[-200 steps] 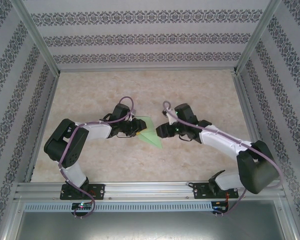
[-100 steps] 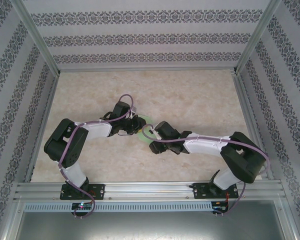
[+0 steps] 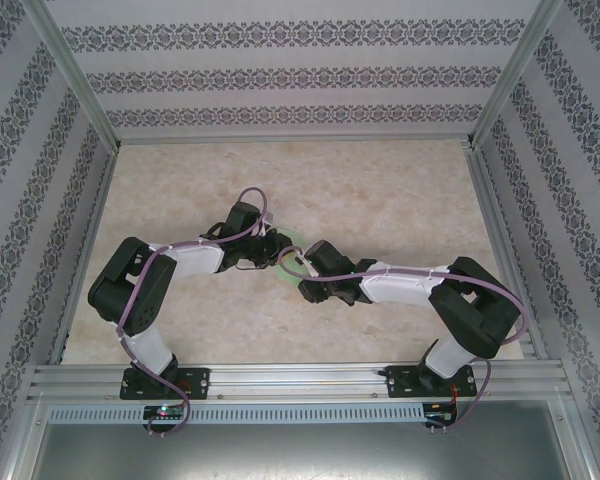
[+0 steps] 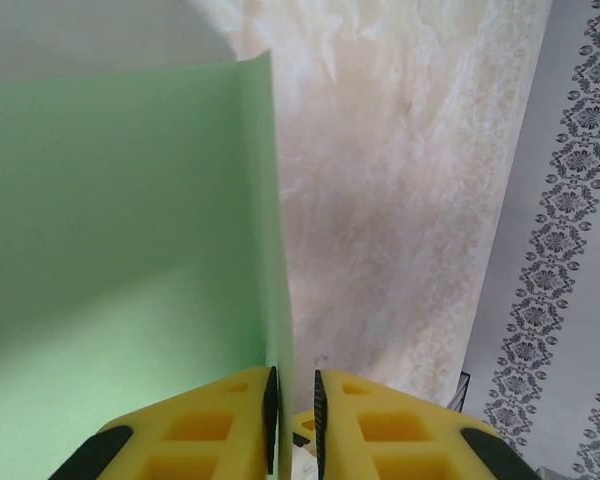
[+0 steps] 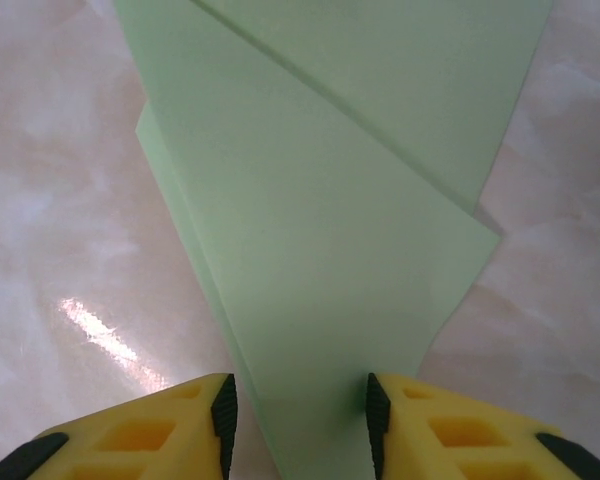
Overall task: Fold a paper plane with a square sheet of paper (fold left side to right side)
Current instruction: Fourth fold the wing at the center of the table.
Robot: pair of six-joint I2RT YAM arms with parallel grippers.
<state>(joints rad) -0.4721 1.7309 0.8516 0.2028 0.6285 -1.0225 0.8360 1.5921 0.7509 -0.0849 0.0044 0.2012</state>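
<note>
Paper plane (image 5: 320, 230): half-folded on surface (image 5: 60, 200), between both arms. Left end effector (image 4: 294, 385) partly open around raised flap edge; right end effector (image 5: 298, 395) apart, astride narrow end. Left-to-right fold in hand. Next: carry flap rightward, align edges, crease.

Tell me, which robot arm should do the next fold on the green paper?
Probably left. The left gripper is partly open around a raised edge of the paper, ready to carry it across. The right gripper is open around the paper's narrow end.
</note>
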